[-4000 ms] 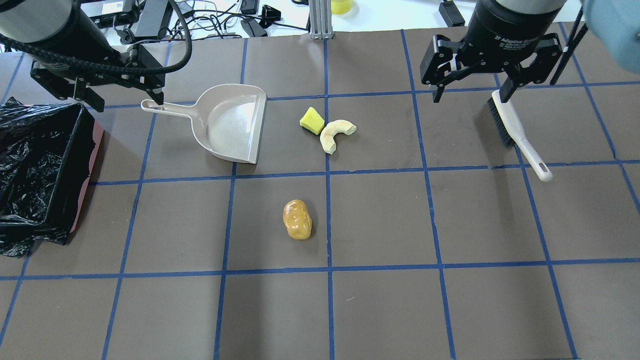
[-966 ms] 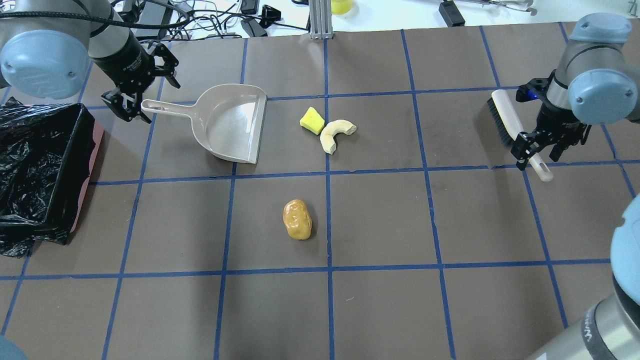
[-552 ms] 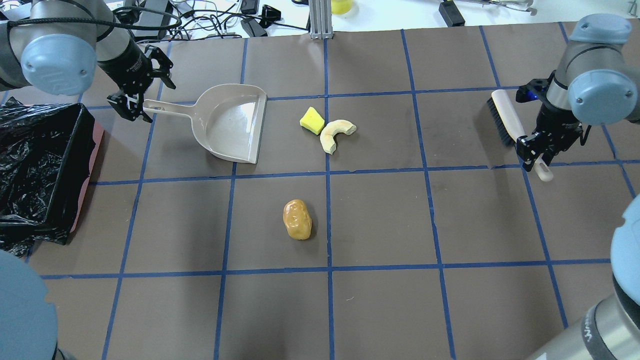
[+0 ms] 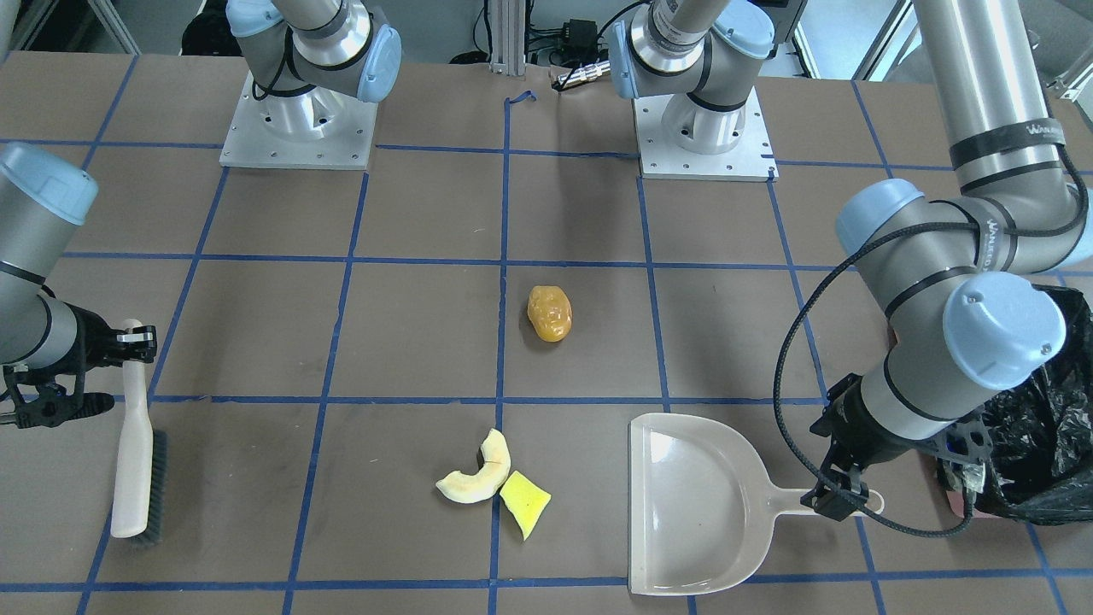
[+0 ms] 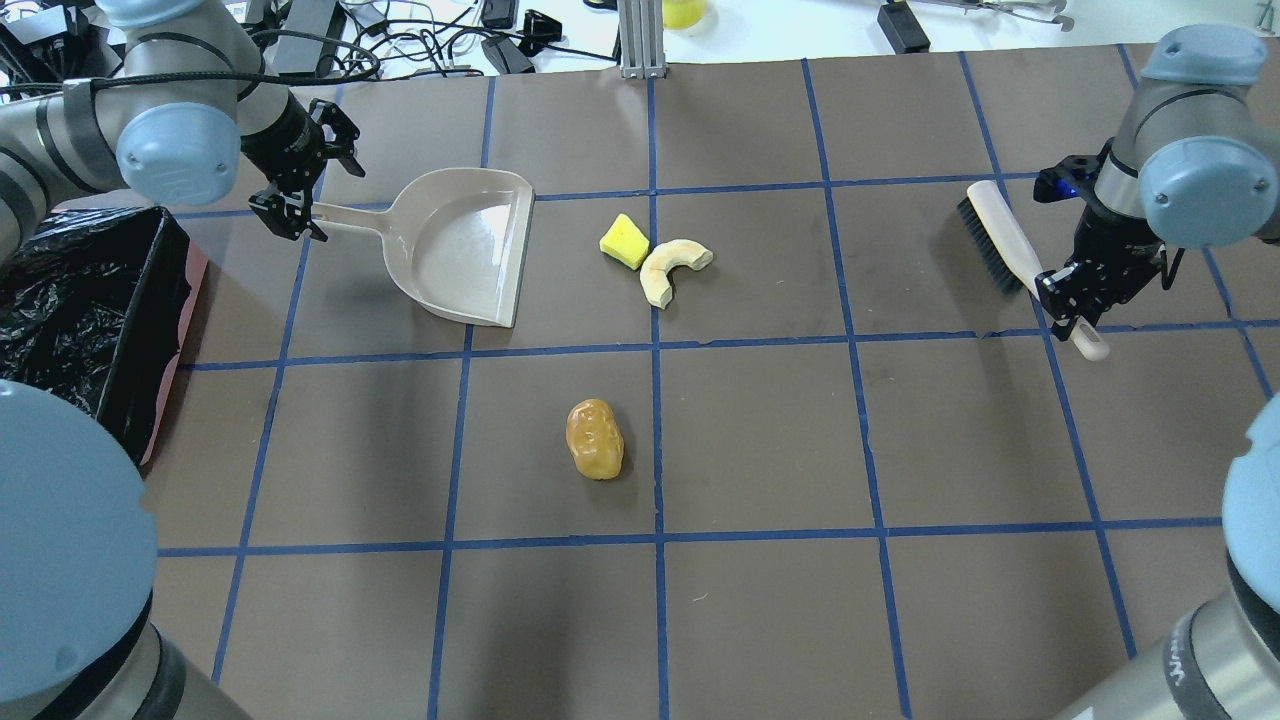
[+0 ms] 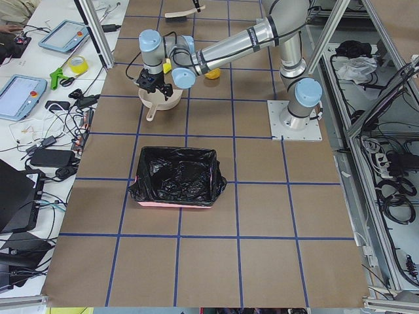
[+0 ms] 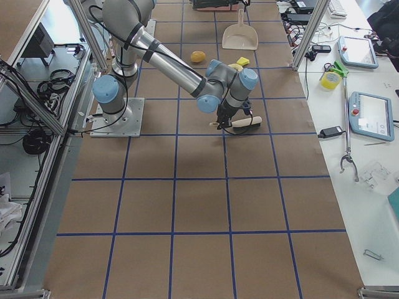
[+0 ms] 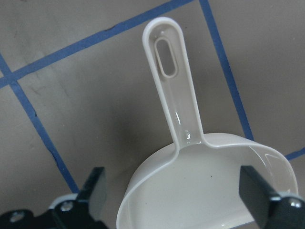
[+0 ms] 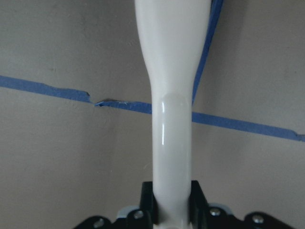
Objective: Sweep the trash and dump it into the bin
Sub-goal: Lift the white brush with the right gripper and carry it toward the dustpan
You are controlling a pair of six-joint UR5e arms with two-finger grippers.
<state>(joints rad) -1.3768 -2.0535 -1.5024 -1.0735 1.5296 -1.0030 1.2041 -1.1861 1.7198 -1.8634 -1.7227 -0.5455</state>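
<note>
We judged the trash [image 5: 594,440] unswept; right gripper [image 5: 1065,310] clamped the brush [image 5: 1000,235] at 3 o'clock; left gripper [image 5: 290,210] gaped wide by the dustpan handle [image 5: 350,213].

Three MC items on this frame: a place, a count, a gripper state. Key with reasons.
1. The bin sits: A) at the end of the table on the robot's left; B) between the arm bases; C) mid-table.
2. Trash pieces on the table: A) two; B) three; C) four.
3. The right gripper at the brush is: A) open; B) shut on its handle; C) clear of it.
1 A: it lies at the overhead view's left edge. 2 B: lump, ring, wedge, none in the dustpan. 3 B: the wrist view shows the handle clamped.
</note>
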